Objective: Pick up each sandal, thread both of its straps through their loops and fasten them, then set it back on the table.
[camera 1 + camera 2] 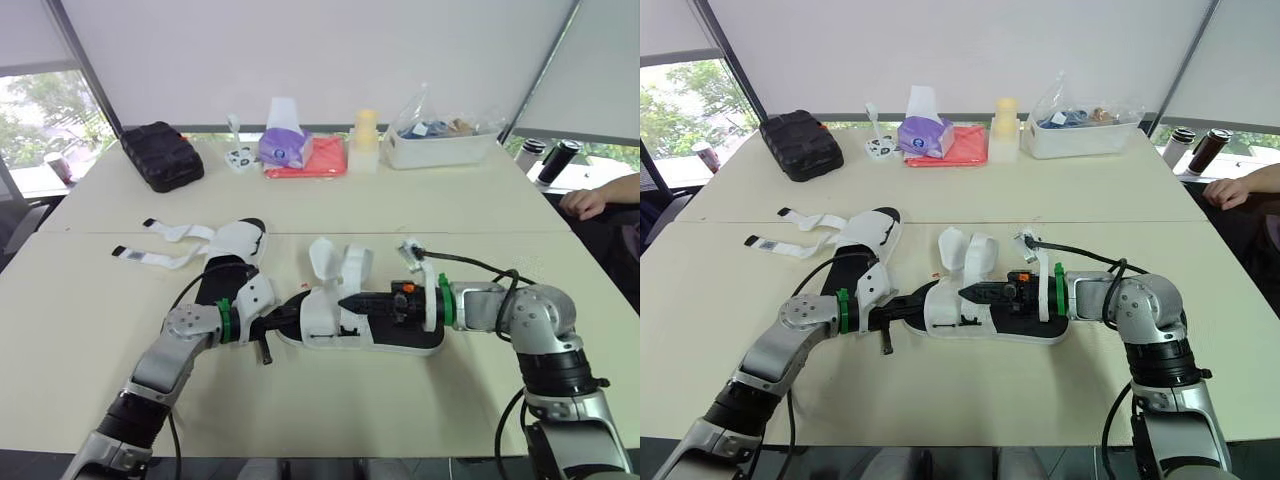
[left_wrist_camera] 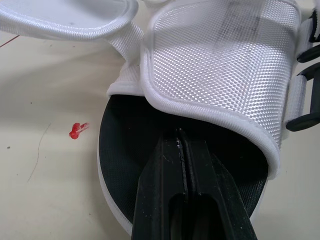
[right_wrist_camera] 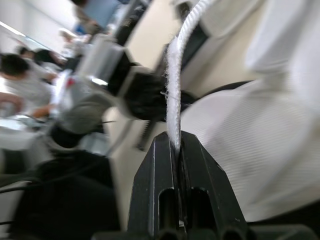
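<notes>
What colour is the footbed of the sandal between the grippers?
Black footbed, white mesh straps; clearest in left wrist view.

**Your robot's arms: silver, black and green**

You are looking at a left arm [image 1: 172,348] and a right arm [image 1: 537,318] wearing silver-grey shells over black joints. Green rings [image 1: 224,320] are circling both wrists behind the black-fingered left tool [image 1: 285,316] and right tool [image 1: 346,300]. Black cables [image 1: 470,264] are looping alongside.

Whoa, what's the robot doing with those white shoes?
It is working on a white sandal lying on the table. Its right gripper pinches a white strap between its fingers, while the left gripper, fingers closed, sits at the sandal's other end. A second sandal lies nearby with its straps loose.
</notes>
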{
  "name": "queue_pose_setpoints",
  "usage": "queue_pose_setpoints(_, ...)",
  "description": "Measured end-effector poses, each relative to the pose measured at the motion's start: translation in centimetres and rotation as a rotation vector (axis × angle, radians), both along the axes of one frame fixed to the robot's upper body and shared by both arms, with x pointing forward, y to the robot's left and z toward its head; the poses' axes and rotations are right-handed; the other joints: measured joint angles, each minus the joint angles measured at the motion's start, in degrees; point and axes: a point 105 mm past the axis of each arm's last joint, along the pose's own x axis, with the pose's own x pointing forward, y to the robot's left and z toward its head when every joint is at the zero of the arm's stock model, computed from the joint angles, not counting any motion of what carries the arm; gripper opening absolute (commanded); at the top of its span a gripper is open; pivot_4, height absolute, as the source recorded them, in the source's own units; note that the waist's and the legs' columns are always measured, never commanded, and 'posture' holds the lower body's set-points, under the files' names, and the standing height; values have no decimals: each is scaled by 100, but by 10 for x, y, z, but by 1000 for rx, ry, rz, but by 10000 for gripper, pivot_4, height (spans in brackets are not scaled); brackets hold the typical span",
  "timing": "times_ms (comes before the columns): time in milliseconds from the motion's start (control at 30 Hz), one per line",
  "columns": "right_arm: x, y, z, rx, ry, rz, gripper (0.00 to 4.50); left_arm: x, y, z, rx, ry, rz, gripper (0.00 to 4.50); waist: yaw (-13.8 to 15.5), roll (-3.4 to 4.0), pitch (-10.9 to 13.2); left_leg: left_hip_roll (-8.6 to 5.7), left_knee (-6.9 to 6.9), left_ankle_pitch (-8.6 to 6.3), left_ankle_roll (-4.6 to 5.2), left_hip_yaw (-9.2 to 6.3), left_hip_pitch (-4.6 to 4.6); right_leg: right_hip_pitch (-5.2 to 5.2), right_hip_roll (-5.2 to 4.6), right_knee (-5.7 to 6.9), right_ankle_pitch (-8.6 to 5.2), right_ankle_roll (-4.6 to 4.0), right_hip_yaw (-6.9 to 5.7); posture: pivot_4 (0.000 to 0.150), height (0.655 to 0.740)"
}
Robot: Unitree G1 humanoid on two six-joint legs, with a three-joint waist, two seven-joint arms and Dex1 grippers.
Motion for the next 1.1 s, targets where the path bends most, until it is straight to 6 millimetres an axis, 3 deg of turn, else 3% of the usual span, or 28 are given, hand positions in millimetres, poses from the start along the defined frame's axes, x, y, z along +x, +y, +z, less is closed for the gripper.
queue_pose_setpoints(167,7,-1,-12,-74,-64,-24,634,1,0,0,0,-2,6,0,0,0,0,0,1,0,0,1,0,-1,1,1,0,0,0,1500,7400)
queue_pose_setpoints(333,1,0,-5,-75,-119,31,634,0,-1,0,-2,-4,5,0,6,0,0,-1,1,0,0,1,0,-1,1,0,0,0,0,1500,7400)
queue_pose_setpoints(533,-21,4,5,-7,-101,125,634,1,-1,0,-3,-3,5,0,14,0,0,0,1,0,0,0,-2,-1,-1,-3,0,0,0,1500,7400)
queue_pose_setpoints(667,-21,4,3,-23,-115,115,634,1,-1,0,-3,-1,6,0,10,0,0,0,1,0,0,0,-2,-1,0,-2,0,0,-1,1500,7400)
queue_pose_setpoints(1000,-20,4,-12,-87,-110,95,634,2,-1,0,-5,-3,2,0,12,1,0,-1,2,0,0,-1,-2,0,0,-1,0,0,-1,1500,7400)
queue_pose_setpoints(1100,-21,3,-10,-70,-105,87,14055,3,-1,0,-5,-2,0,0,14,1,0,-1,2,0,0,-1,-2,2,0,-2,0,0,-2,1500,7400)
